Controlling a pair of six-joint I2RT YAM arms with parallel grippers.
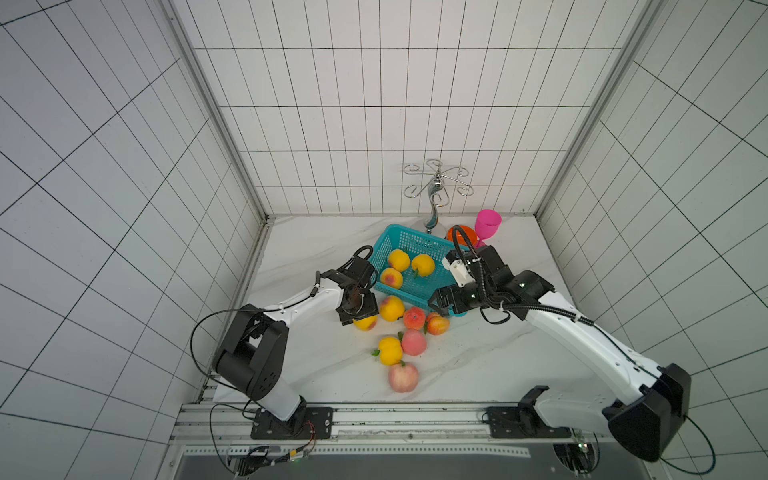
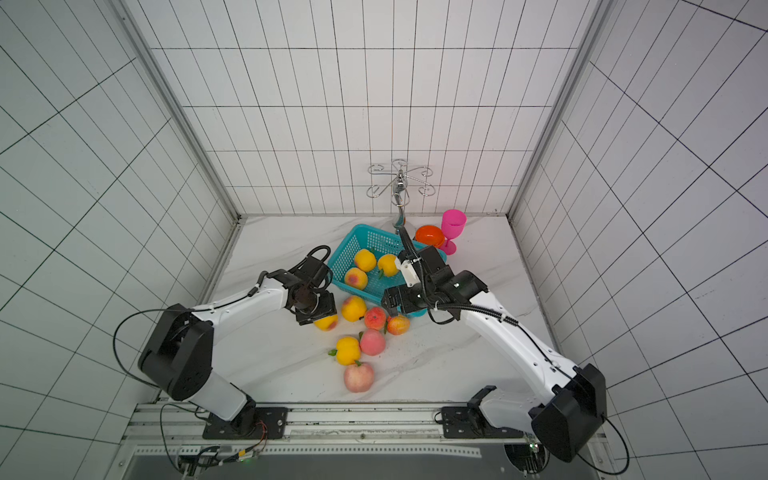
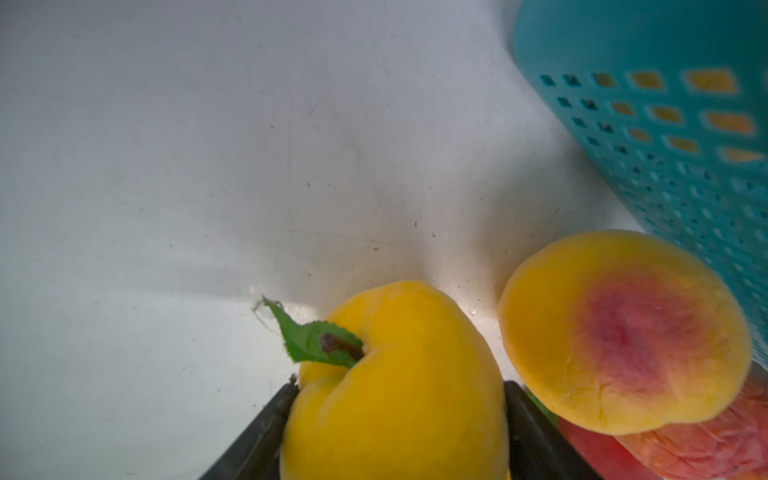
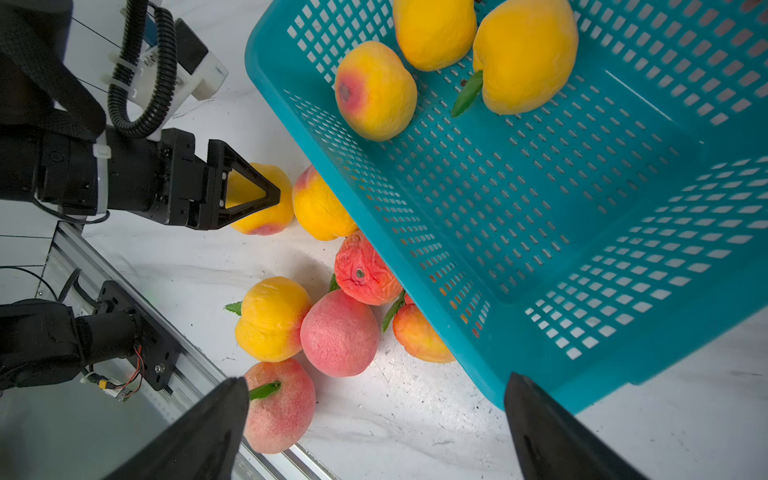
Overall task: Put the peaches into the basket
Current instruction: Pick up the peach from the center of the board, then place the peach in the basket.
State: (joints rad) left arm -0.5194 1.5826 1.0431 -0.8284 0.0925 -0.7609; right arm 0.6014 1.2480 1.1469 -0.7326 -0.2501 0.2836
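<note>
Nearest the base rail, a pale pink toy peach (image 1: 403,376) lies alone on the white marble-look tabletop (image 1: 498,365). Just behind it, a yellow side-leaf peach (image 1: 390,350) touches a rosy pink peach (image 1: 414,342).

Next row, four across: a leafed yellow peach (image 3: 395,374), a yellow-orange blushed peach (image 1: 391,308), a wrinkled red peach (image 1: 414,318) and an orange-red peach (image 1: 436,324). The last two sit against the near wall of the basket.

Left gripper (image 1: 356,313): points down over the leafed yellow peach, which rests on the tabletop. In the left wrist view its black fingers (image 3: 270,424) are partly closed and press on both flanks of the fruit.

Right gripper (image 4: 376,378): spread wide, nothing between its fingers, hanging over the basket's near corner.

Teal perforated plastic basket (image 4: 561,208): three fruits inside, bunched at one end. They are a red-spotted yellow peach (image 4: 374,91), a plain yellow peach (image 4: 434,29) and a leaf-tipped yellow peach (image 4: 525,54).

Farthest back: an orange plastic bowl (image 2: 428,235), a pink plastic goblet (image 1: 487,226) and a chrome wire hook stand (image 1: 436,183).
</note>
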